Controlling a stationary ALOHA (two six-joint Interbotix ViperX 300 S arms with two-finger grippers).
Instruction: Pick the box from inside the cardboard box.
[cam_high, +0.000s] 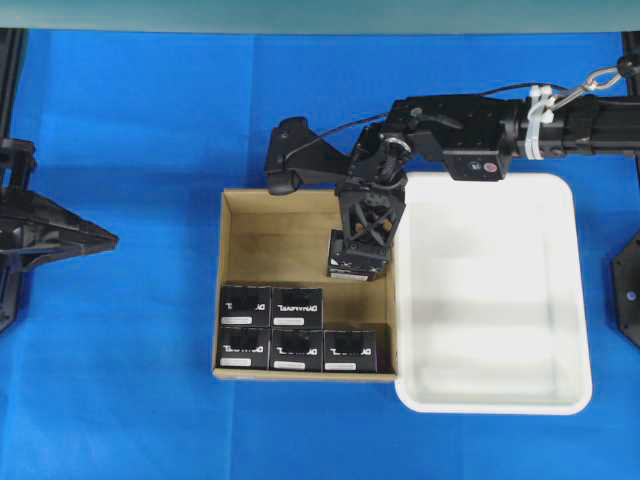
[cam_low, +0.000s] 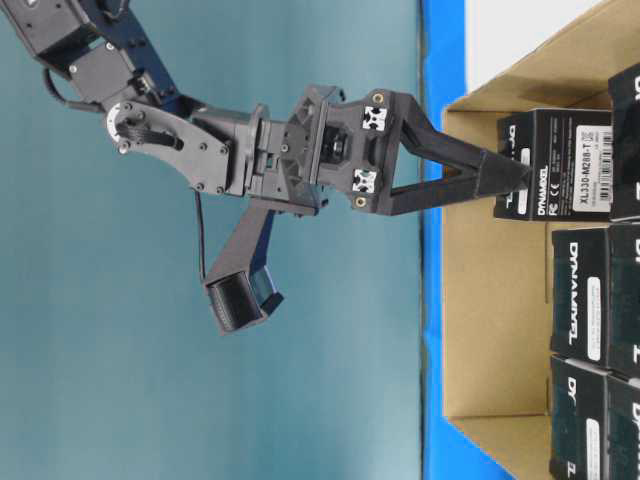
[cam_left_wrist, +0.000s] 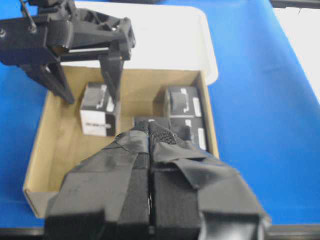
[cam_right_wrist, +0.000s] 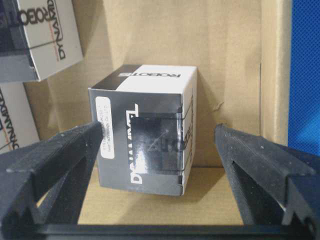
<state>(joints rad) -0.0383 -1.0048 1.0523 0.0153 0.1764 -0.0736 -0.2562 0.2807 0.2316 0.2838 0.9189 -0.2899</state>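
Box (cam_right_wrist: 145, 132) number six is sitting apart from the other five (cam_high: 296, 330), alone on the bare floor of the cardboard box (cam_high: 228, 290), near its wall on the tray side. I am judging that this gap is why it makes the easiest pick: there is room on both flanks for fingers. I am holding the right tool (cam_right_wrist: 160, 165) spread wide around it, one finger (cam_right_wrist: 55, 155) on each side, neither touching the box as far as the wrist view shows. The white tray (cam_high: 570, 300) is waiting just beside the cardboard box, likely as the drop spot. The left tool (cam_left_wrist: 150, 200) is hanging back over the blue counter (cam_high: 120, 120), its taped fingers pressed together and holding nothing, keeping out of the way.
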